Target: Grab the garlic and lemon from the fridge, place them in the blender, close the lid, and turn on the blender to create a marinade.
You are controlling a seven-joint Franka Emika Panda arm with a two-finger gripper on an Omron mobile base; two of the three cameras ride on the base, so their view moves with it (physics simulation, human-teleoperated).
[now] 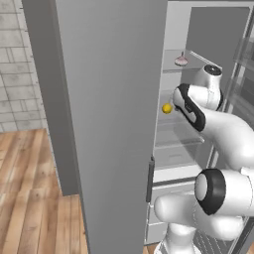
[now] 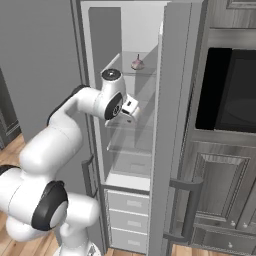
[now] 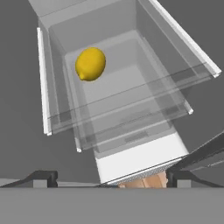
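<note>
The fridge (image 1: 114,124) stands open, its grey door swung wide at the right. A yellow lemon (image 3: 90,64) lies on a clear glass shelf; it also peeks past the door edge as the lemon (image 1: 167,108). A pale pinkish garlic (image 1: 181,60) sits one shelf higher, and is seen from the other side as the garlic (image 2: 137,64). My gripper (image 3: 111,178) is open and holds nothing. It hangs inside the fridge, above and in front of the lemon and apart from it. The hand (image 2: 129,106) is level with the middle shelves. The blender and the lid are out of view.
White drawers (image 2: 127,202) fill the fridge's lower part. The right fridge door (image 2: 172,125) stands edge-on beside the arm. A dark built-in oven (image 2: 230,90) and grey cabinets (image 2: 220,185) are at the right. Wooden floor (image 1: 30,198) lies to the left.
</note>
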